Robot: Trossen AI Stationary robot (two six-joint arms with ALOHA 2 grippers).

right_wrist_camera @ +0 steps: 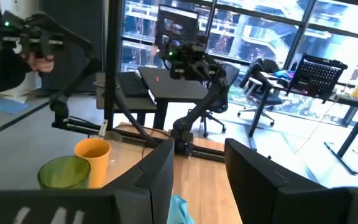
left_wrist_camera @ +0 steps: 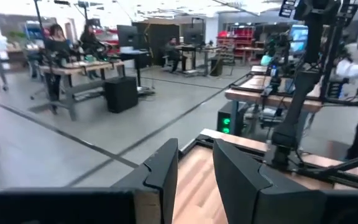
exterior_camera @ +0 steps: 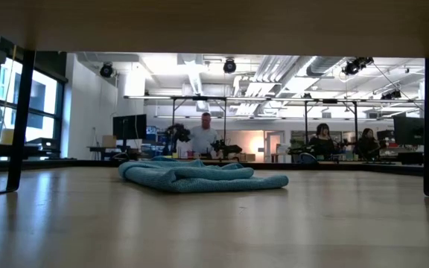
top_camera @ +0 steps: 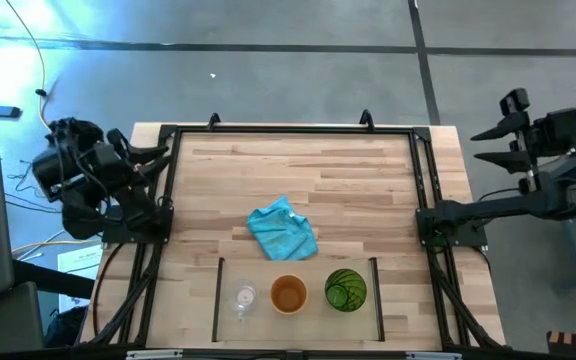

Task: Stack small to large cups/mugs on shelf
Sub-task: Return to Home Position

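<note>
Three cups stand upright side by side on their bases on top of the shelf [top_camera: 313,268], a raised wooden board on dark legs at the table's near edge. From left to right they are a small clear glass [top_camera: 244,298], an orange cup [top_camera: 288,294] and a green tumbler [top_camera: 346,290]. The right wrist view also shows the green tumbler [right_wrist_camera: 64,172] and the orange cup [right_wrist_camera: 93,158]. My left gripper [top_camera: 156,152] is raised beside the table's far left corner, open and holding nothing. My right gripper [top_camera: 480,146] is raised off the table's right edge, open and holding nothing.
A crumpled light-blue cloth [top_camera: 283,230] lies mid-table, just beyond the shelf; it also shows in the low view [exterior_camera: 199,176]. A black metal frame [top_camera: 288,130] runs along the table's far, left and right sides. People sit and stand at desks in the room beyond [exterior_camera: 203,138].
</note>
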